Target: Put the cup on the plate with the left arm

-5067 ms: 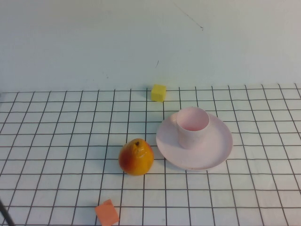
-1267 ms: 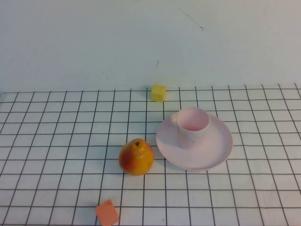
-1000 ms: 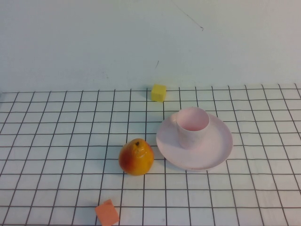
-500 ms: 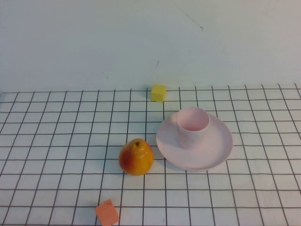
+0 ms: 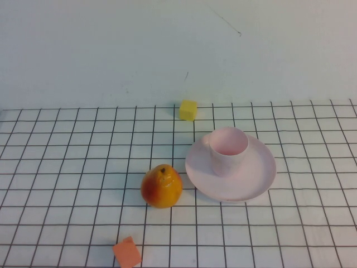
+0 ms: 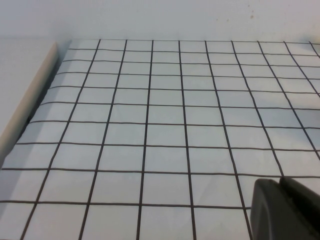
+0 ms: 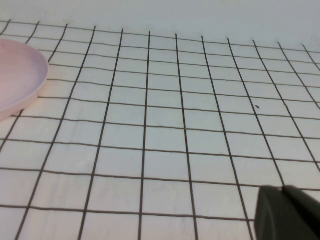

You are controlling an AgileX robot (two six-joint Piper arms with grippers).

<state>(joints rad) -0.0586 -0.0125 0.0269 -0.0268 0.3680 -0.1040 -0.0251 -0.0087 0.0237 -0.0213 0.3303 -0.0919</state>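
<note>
The pale pink cup (image 5: 228,149) stands upright on the pale pink plate (image 5: 256,181), right of the table's middle in the high view. Part of the plate's rim also shows in the right wrist view (image 7: 22,75). Neither arm shows in the high view. My left gripper (image 6: 281,187) shows only as dark fingertips pressed together, empty, above bare grid cloth. My right gripper (image 7: 283,192) shows the same way, shut and empty, over the cloth beside the plate.
A yellow-orange pear (image 5: 162,186) stands just left of the plate. A yellow cube (image 5: 188,109) lies behind the plate near the wall. An orange cube (image 5: 127,252) lies at the front edge. The cloth's edge (image 6: 30,102) shows in the left wrist view.
A dark tip of the left arm at the high view's lower left corner 5.1 s ago is gone. Cup, plate, pear and cubes have not moved.
</note>
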